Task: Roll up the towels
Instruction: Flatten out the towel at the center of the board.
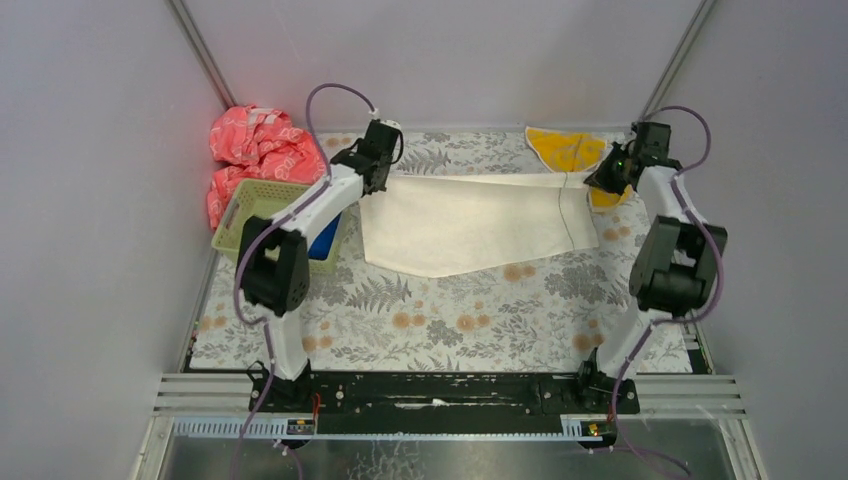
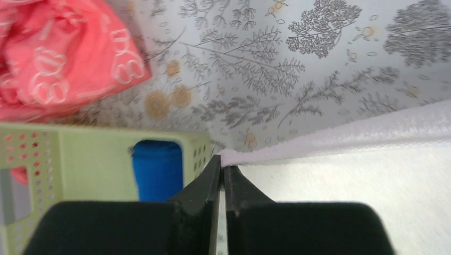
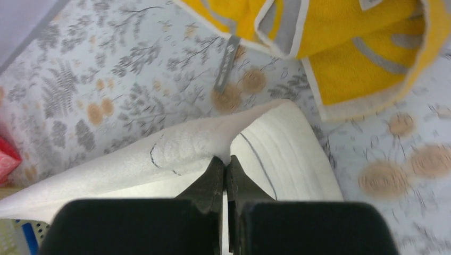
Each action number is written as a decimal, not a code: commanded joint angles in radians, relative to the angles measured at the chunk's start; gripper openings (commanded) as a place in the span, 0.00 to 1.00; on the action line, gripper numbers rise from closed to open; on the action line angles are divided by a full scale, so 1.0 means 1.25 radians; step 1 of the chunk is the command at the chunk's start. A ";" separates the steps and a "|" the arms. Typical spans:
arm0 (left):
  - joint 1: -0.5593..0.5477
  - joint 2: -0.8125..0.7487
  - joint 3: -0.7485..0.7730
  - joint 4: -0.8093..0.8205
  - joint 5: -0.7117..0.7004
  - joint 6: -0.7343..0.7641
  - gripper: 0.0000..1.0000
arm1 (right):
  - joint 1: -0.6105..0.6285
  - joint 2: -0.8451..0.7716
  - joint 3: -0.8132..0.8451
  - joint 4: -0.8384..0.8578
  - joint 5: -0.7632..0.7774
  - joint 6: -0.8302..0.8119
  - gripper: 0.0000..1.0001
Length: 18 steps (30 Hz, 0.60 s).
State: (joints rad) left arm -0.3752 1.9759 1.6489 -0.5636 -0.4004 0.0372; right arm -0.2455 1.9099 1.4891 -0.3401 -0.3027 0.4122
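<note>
The cream-white towel (image 1: 470,225) lies spread across the far middle of the table, its far edge lifted and folded over. My left gripper (image 1: 383,172) is shut on the towel's far left corner (image 2: 234,157). At the other end my right gripper (image 1: 598,180) is shut on its far right edge (image 3: 223,143). The yellow-orange towel (image 1: 565,150) lies crumpled just behind the right gripper and fills the top of the right wrist view (image 3: 340,48). A blue towel (image 1: 325,242) sits rolled inside the green basket (image 1: 255,200); it shows through the basket's handle hole (image 2: 157,170).
A pink-red patterned cloth (image 1: 255,150) is bunched in the far left corner beside the basket. The table carries a floral cover (image 1: 450,310). Grey walls close in left, right and behind.
</note>
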 commanded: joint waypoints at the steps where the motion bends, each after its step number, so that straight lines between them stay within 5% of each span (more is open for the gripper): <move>1: -0.007 -0.233 -0.091 0.032 -0.023 -0.035 0.00 | -0.006 -0.247 -0.055 0.005 0.048 -0.025 0.00; 18: -0.102 -0.801 -0.301 -0.071 0.042 -0.052 0.00 | -0.013 -0.812 -0.176 -0.196 0.345 -0.057 0.00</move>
State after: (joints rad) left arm -0.5037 1.0966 1.2762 -0.6121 -0.3359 -0.0082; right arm -0.2432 0.9932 1.2476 -0.5503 -0.0589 0.3897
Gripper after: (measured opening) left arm 0.009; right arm 0.022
